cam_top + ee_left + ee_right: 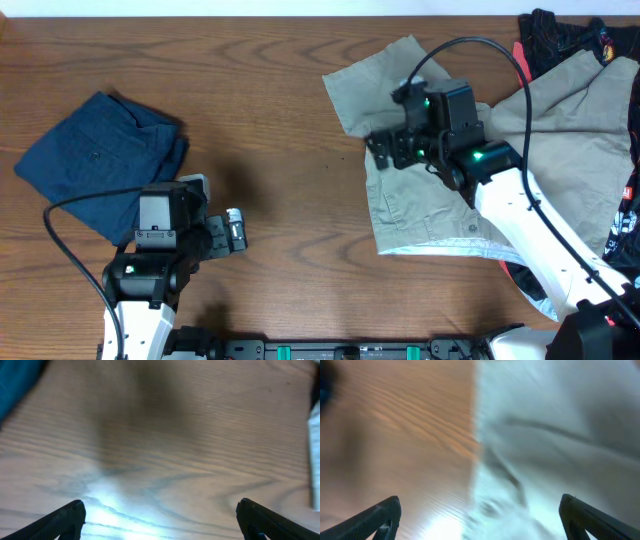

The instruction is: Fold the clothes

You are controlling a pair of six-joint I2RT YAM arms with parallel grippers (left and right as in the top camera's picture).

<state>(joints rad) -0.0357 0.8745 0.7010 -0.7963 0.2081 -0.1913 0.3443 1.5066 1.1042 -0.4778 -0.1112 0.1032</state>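
Observation:
The khaki-beige clothes (440,205) lie spread and rumpled on the right half of the table, one leg reaching up and left. My right gripper (385,150) hovers over their left edge, open and empty. In the blurred right wrist view its fingertips (480,520) straddle the border of wood and pale cloth (555,435). My left gripper (235,230) hovers at the front left over bare wood, open and empty; its wrist view shows only wood between the fingertips (160,520).
Folded dark navy trousers (95,160) lie at the far left, just behind my left arm. A black jersey with red and white print (560,35) lies at the back right corner, partly under the khaki cloth. The table's front edge is close to both arm bases.

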